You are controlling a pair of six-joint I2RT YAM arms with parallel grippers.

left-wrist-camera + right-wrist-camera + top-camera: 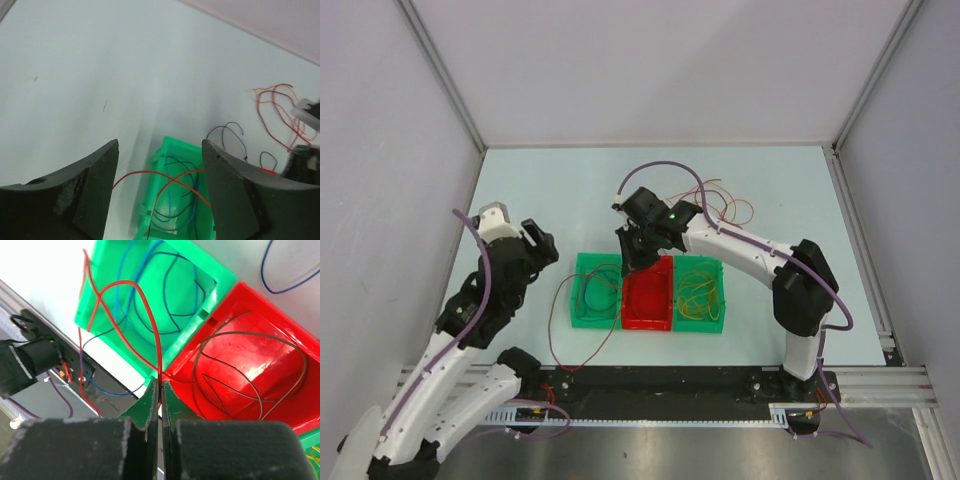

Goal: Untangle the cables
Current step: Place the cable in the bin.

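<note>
A thin red cable (pixel 155 335) rises out of the left green bin (pixel 225 278), and my right gripper (pixel 160 386) is shut on it over the edge between that bin and the red bin (pixel 235 305). Blue cables (pixel 150 315) lie coiled in the green bin. From above, my right gripper (pixel 632 262) hovers over the bins and the red cable (pixel 558 325) loops down toward the front rail. My left gripper (pixel 542 248) hangs left of the bins. In its wrist view my left gripper (pixel 160 145) is open and empty beside the green bin (pixel 159 159).
The red bin (pixel 646 312) holds thin dark loops. The right green bin (pixel 700 326) holds yellow cables (pixel 700 295). Loose red cables (pixel 732 210) and a blue cable (pixel 227 129) lie on the table behind the bins. The black front rail (pixel 670 380) runs along the near edge.
</note>
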